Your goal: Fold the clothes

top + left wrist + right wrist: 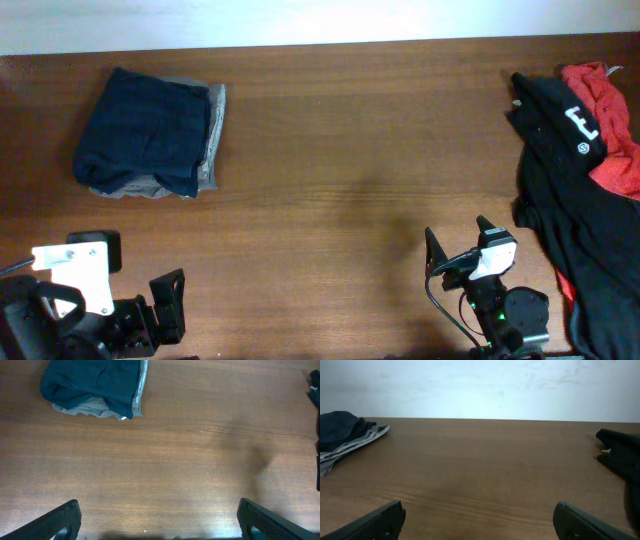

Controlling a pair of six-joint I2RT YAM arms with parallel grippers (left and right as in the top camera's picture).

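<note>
- Overhead view, holdings: folded stack [150, 135], dark blue over grey, at upper left of the frame; squared and lying flat.
- Unfolded lot: black garment [565, 190] with white lettering, heaped down the right edge of the frame; red garment [610, 120] lies partly under and behind it at upper right.
- Left hand [165, 305]: lower left of the frame, fingers spread apart, nothing between them, well apart from any cloth. The left wrist view confirms the gap, with bare wood between the fingers [60, 522].
- Right hand [458, 245]: lower right of centre, fingers apart and empty, near the black garment but not touching it.
- Step in hand, as judged: fetching the next piece, most likely the black one, since it lies uppermost and nearest the right hand.
- Handling note: pinch a single layer at an edge or hem, not the bunched middle. Draw it onto the bare centre and spread it flat with both hands before creasing. Watch that the red piece is not dragged along.
- Worktop [350, 150]: brown wood grain, matt, with a faint shadow patch at centre.
- Room: plain pale wall [480, 385] behind the far edge, in the right wrist view.
</note>
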